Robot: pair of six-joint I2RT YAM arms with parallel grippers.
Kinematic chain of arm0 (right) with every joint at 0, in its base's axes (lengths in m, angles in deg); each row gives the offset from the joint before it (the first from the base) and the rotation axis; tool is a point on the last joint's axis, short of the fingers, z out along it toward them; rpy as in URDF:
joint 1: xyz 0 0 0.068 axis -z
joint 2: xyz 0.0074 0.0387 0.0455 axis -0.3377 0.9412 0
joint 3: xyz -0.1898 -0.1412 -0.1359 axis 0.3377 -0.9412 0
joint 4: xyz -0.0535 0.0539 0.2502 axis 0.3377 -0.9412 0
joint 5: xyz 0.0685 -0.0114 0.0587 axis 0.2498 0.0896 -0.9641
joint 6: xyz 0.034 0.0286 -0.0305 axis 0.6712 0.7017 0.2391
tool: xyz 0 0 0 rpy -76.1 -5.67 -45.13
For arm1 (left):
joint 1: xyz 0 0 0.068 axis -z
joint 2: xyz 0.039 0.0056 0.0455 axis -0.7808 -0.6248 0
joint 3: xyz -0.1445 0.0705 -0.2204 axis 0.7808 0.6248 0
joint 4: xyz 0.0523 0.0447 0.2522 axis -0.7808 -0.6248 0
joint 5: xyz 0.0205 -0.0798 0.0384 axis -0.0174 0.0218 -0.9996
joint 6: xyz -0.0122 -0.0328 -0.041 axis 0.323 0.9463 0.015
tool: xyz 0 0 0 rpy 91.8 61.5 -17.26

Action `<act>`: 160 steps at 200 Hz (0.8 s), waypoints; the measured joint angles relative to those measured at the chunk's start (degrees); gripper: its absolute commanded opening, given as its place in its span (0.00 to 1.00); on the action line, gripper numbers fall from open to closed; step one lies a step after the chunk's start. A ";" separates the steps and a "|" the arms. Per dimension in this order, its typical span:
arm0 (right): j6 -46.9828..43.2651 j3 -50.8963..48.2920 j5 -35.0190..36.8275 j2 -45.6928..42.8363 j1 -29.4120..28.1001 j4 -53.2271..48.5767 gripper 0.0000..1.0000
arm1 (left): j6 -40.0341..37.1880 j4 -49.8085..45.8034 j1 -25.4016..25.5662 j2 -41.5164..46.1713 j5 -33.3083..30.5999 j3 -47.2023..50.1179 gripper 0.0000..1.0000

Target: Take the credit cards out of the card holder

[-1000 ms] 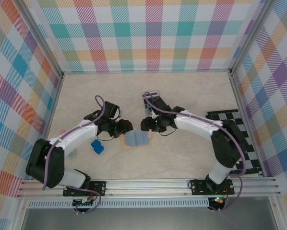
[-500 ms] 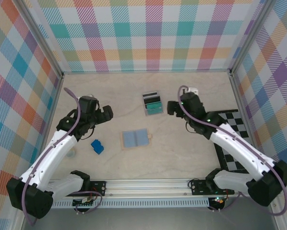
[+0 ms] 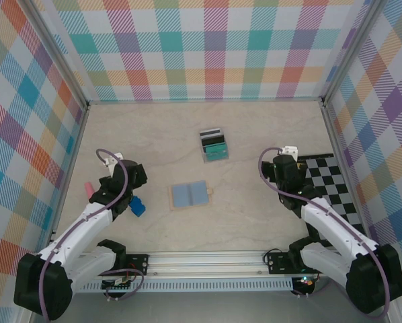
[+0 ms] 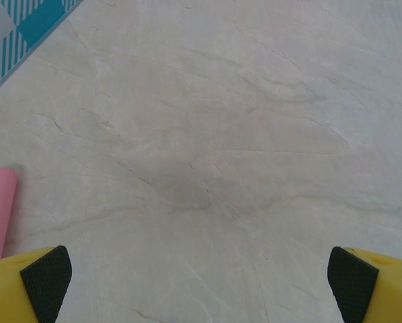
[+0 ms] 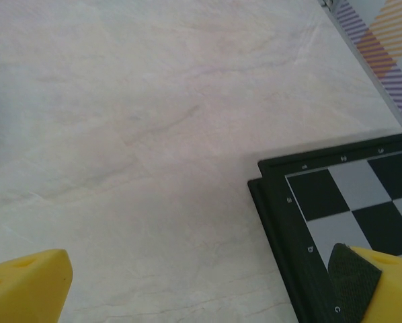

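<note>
The card holder (image 3: 189, 195) is being shown lying open and flat near the middle of the desk (image 3: 268, 128), its long axis running left to right. The credit cards (image 3: 214, 146) are piled behind it, apart from it. The left gripper (image 4: 199, 286) is being held nearer the holder, which lies to its right, while the right gripper (image 5: 194, 286) is being held by the checkered mat (image 5: 349, 208), nearer the cards; both are being held spread wide, nothing being pinched or touched.
</note>
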 measured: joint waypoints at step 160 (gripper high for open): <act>-13.09 -9.44 -18.23 16.81 16.17 36.20 1.00 | -17.77 46.75 -14.21 -24.55 17.11 8.02 1.00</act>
